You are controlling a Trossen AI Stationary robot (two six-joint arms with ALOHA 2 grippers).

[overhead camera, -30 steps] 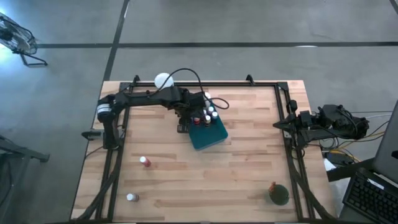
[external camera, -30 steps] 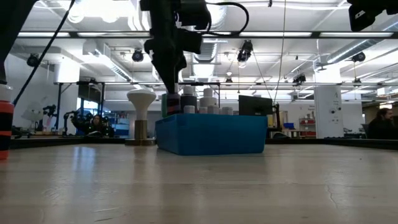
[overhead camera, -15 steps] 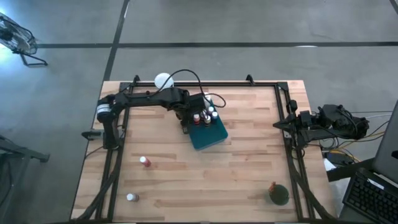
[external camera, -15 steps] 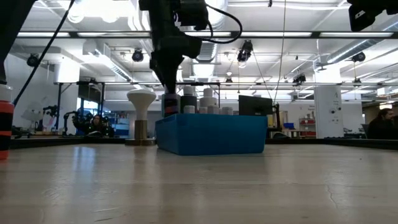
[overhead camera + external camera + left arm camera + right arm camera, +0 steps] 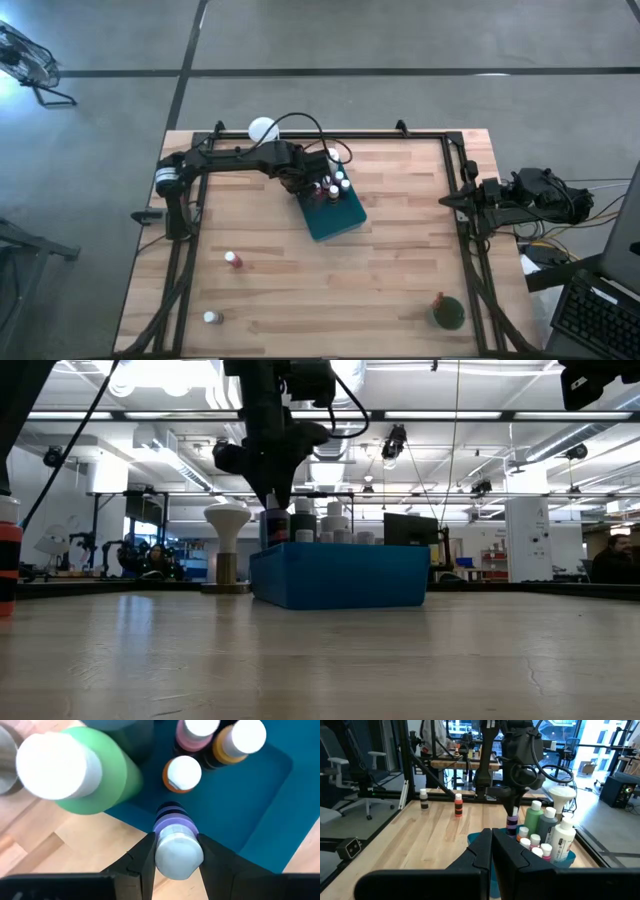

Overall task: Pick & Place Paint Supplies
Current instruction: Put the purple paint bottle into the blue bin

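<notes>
A purple bottle with a white cap (image 5: pixel 173 845) hangs in my left gripper (image 5: pixel 173 856), over one corner of the teal tray (image 5: pixel 250 800). The tray holds a large green bottle (image 5: pixel 95 775), an orange one (image 5: pixel 182 772) and others, standing upright. In the high view my left gripper (image 5: pixel 305 190) is at the tray's (image 5: pixel 338 222) left far corner. In the right wrist view the purple bottle (image 5: pixel 512 823) shows below that gripper. My right gripper (image 5: pixel 492 851) waits shut at the table's right edge (image 5: pixel 447 200). My left gripper pinches the purple bottle at its white cap (image 5: pixel 175 854), one finger (image 5: pixel 144 857) on each side. The fingers come from above and point steeply down. The bottle hangs upright below them, its lower end at the tray's rim; I cannot tell whether it touches the tray.
A red bottle (image 5: pixel 233 259) and a white-capped bottle (image 5: pixel 210 317) stand on the near left of the table. A round green thing (image 5: pixel 449 314) with a brown bottle (image 5: pixel 438 299) sits near right. The white globe (image 5: pixel 263 128) stands at the far edge behind the tray.
My left gripper has stayed in place above the tray's corner and rolled about its own pointing line, turning the purple bottle with it. The bottle has stayed upright and at the same height.
</notes>
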